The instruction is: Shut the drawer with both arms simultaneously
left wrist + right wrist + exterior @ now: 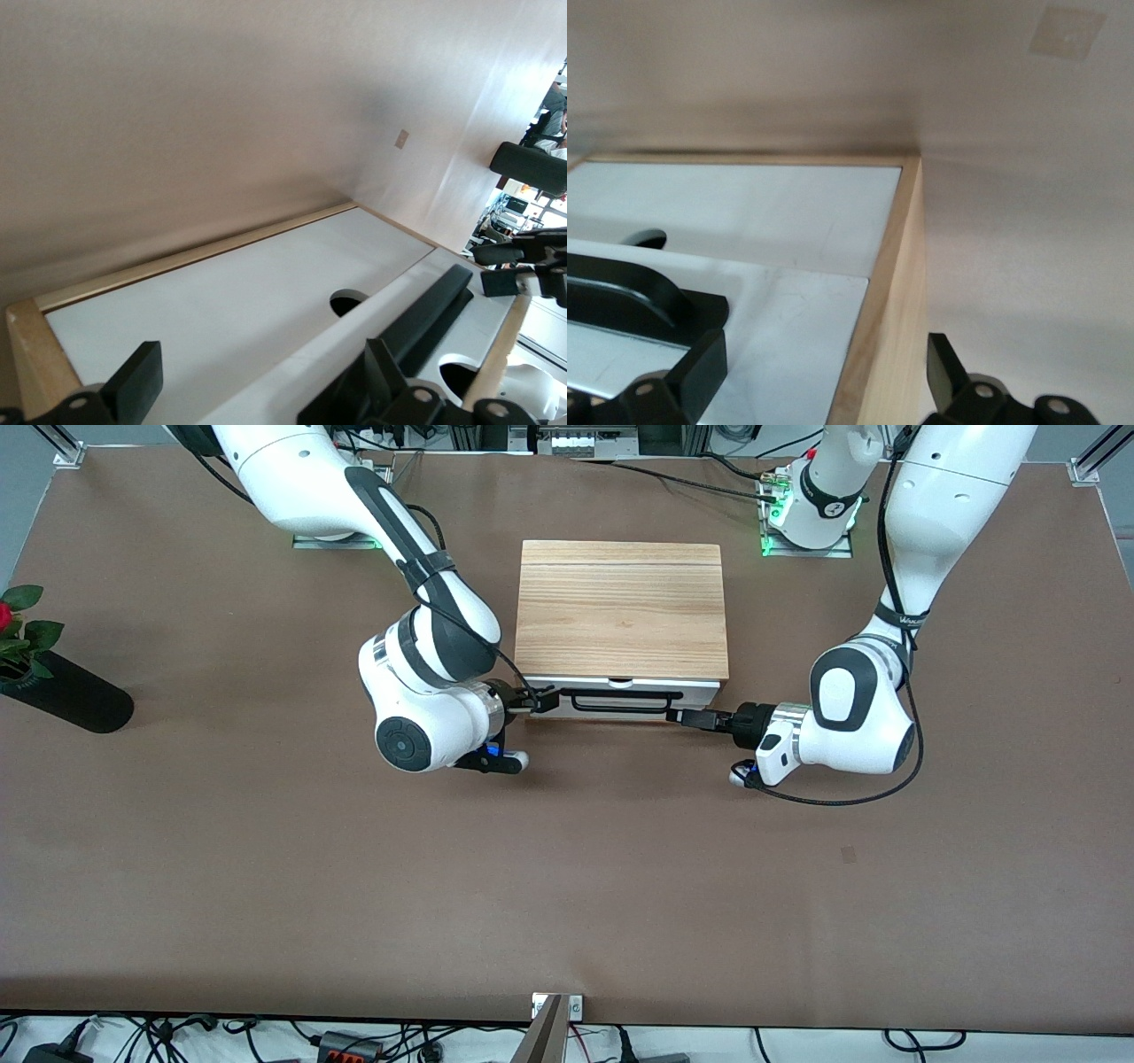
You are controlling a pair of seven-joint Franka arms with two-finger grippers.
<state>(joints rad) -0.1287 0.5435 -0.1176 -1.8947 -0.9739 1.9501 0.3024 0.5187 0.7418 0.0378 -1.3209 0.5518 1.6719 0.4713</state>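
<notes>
Since the drawer (620,693) sits nearly shut under the wooden box (621,609) mid-bench, its long axis running between my arms, the push must go toward my bases. My left claw (687,717) and right claw (539,701), fingers apart on both, meet opposite ends of its black handle (627,701).

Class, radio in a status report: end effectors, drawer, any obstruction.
Left end effector open at the drawer front's left-arm end; right end effector open at its other end. Drawer nearly shut in wooden box. Nothing blocking.
</notes>
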